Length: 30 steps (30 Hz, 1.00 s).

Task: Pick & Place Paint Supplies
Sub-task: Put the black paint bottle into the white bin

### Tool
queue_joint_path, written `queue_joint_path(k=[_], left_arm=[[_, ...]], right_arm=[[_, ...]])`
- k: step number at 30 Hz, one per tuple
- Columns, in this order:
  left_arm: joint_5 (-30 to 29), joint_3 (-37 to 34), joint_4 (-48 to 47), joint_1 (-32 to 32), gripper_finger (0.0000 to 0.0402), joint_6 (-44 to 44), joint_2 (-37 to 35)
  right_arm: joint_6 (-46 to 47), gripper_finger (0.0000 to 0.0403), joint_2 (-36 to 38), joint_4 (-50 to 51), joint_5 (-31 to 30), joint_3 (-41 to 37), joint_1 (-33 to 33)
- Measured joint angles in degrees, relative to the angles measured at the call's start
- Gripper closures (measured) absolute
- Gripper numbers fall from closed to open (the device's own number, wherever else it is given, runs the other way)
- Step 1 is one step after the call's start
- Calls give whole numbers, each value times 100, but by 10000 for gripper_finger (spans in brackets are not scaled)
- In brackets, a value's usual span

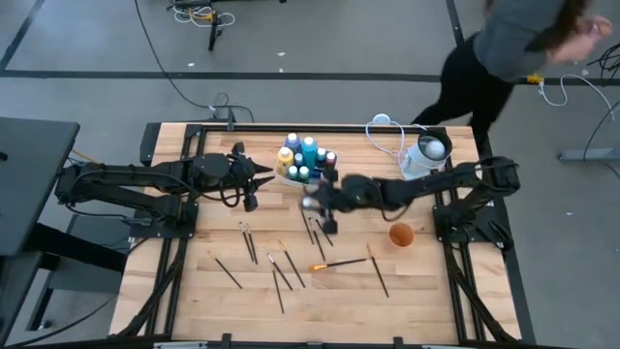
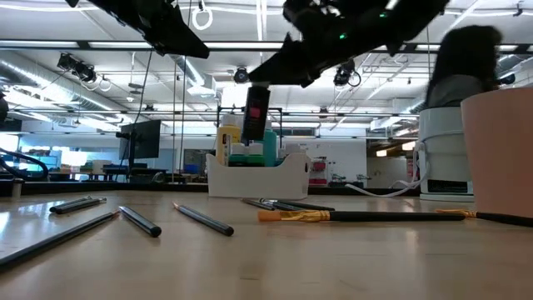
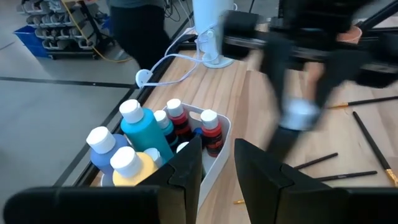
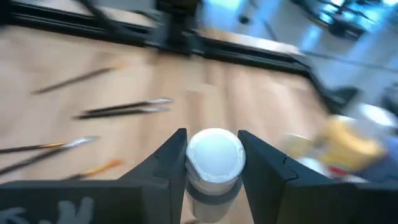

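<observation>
A white caddy [image 1: 287, 175] [image 2: 256, 177] near the table's far edge holds several white-capped bottles [image 3: 142, 127]: blue, teal, yellow and red-brown. Thin dark brushes [image 1: 281, 269] and one orange-tipped brush [image 1: 327, 264] [image 2: 293, 216] lie flat on the wood. My right gripper [image 1: 315, 203] [image 4: 213, 163] hovers just in front of the caddy, shut on a dark bottle [image 2: 256, 112] with a white cap [image 4: 214, 154]. My left gripper [image 1: 258, 184] [image 3: 217, 169] is only slightly open and empty, hovering at the caddy's left side. My right gripper pinches the dark bottle between its two fingers, one on each side at the white cap [image 4: 214, 154]. The fingers slant down from the table's right. The bottle hangs below them [image 2: 256, 112], lifted clear of the table and roughly upright.
A white-and-grey round container [image 1: 426, 155] with a white cable stands at the far right. An orange cup [image 1: 401, 234] [image 2: 500, 154] sits near the right arm. A person [image 1: 523, 44] moves beyond the far edge. Bare wood lies along the near edge.
</observation>
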State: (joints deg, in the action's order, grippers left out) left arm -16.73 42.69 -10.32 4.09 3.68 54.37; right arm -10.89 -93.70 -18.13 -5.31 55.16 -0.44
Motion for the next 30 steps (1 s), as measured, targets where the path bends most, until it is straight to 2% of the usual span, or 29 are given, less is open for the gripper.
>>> queue_joint_path(k=[3,12,19,30], left_arm=[[0,-1,6,0,299,-13,0],[6,-1,28,0,299,-34,0],[10,-1,33,0,299,-46,0],[139,-1,31,-2,299,-131,0]], right_arm=[[162,280,-3,412,-8,254,-338],[1052,280,-3,637,-97,190,-1168],[1085,280,-107,452,-122,98,-1330],[1207,279,-848,140,-15,94,-1343]])
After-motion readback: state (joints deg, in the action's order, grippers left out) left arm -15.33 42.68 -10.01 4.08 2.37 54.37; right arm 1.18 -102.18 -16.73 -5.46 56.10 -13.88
